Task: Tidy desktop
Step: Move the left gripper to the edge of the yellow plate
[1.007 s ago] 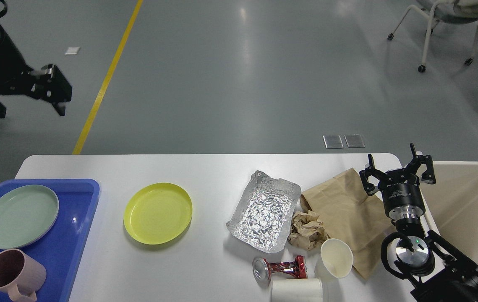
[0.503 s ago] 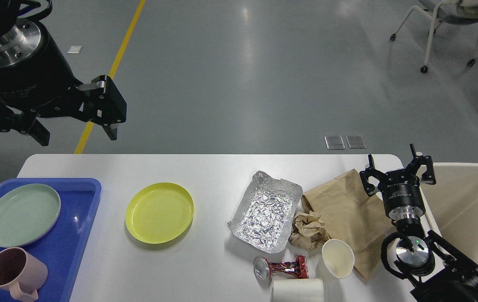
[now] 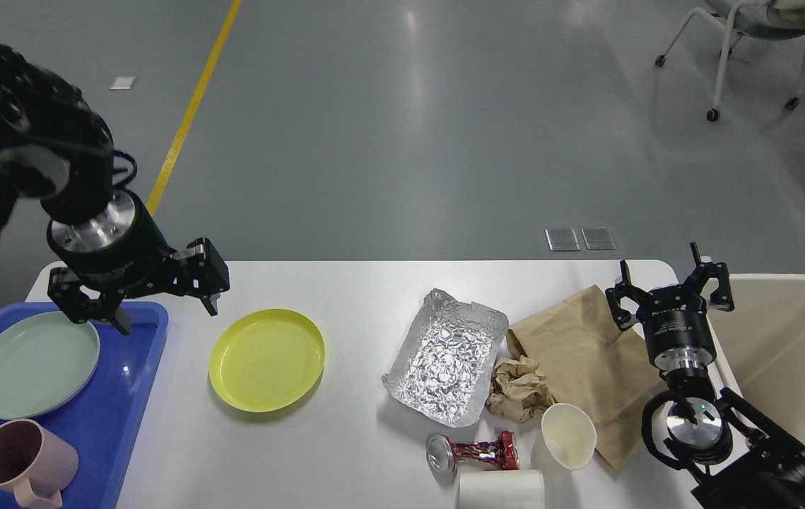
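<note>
Left gripper (image 3: 162, 304) wide open, empty, hovering left of centre; yellow plate (image 3: 266, 359) sits just lower-right of it on the desktop (image 3: 360, 290). Right gripper (image 3: 671, 290) open, empty, far right, well apart. Left arm nearer.

Bright overhead light, glare on the floor (image 3: 413, 85), sharp focus.

yellow plate (image 3: 266, 359), blue tray (image 3: 135, 396), white desktop (image 3: 360, 297)
</note>
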{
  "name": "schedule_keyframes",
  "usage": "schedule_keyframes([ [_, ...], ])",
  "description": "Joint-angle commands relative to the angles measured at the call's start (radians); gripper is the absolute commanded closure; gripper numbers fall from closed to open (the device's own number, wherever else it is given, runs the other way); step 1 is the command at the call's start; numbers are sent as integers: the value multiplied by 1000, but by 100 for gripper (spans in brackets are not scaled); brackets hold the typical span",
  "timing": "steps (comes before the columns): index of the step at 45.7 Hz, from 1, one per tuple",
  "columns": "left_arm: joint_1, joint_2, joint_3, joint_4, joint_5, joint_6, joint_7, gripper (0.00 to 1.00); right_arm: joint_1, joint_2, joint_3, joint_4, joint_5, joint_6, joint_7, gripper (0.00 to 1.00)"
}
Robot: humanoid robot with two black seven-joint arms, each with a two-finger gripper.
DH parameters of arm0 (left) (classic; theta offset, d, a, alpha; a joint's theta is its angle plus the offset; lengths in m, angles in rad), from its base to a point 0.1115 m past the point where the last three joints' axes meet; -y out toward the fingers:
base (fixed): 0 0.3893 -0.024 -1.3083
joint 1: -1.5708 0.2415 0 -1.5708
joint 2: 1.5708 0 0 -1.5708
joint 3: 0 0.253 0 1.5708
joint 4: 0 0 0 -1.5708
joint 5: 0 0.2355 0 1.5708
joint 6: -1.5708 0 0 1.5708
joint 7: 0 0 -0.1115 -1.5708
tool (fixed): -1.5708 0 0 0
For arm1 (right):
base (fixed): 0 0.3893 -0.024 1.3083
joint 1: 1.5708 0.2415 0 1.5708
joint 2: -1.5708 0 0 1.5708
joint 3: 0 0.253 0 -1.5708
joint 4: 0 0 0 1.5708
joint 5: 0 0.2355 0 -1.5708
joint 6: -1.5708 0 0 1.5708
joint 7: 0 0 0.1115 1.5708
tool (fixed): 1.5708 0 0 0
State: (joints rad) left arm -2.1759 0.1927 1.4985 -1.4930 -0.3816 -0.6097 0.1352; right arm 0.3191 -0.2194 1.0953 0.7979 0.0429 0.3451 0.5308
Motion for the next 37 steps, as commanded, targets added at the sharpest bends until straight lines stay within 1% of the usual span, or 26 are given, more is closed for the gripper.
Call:
schedule_keyframes([
  [1, 126, 57, -27, 17, -3, 74, -6, 4, 0, 0, 0, 0, 0, 0, 0, 0],
  [4, 192, 79, -59, 45, -8, 87, -22, 4, 0, 0, 0, 0, 0, 0, 0, 0],
  [9, 260, 85, -89, 73, -10, 126, -26, 4, 0, 0, 0, 0, 0, 0, 0, 0],
  [13, 314, 82, -104, 82, -10, 200, -25, 4, 0, 0, 0, 0, 0, 0, 0, 0],
  [14, 347, 73, -116, 94, -11, 244, -22, 4, 0, 0, 0, 0, 0, 0, 0, 0],
  [15, 361, 73, -121, 96, -11, 260, -22, 4, 0, 0, 0, 0, 0, 0, 0, 0],
  [22, 404, 63, -130, 100, -71, 335, -20, 6, 0, 0, 0, 0, 0, 0, 0, 0],
  [27, 468, 65, -136, 126, -161, 398, -19, 7, 0, 0, 0, 0, -2, 0, 0, 0],
  [30, 514, 57, -159, 145, -212, 459, -19, 7, 0, 0, 0, 0, 0, 0, 0, 0],
  [34, 590, 56, -208, 174, -223, 562, -19, 7, 0, 0, 0, 0, 0, 0, 0, 0],
  [37, 642, 53, -251, 207, -215, 599, -16, 6, 0, 0, 0, 0, 0, 0, 0, 0],
])
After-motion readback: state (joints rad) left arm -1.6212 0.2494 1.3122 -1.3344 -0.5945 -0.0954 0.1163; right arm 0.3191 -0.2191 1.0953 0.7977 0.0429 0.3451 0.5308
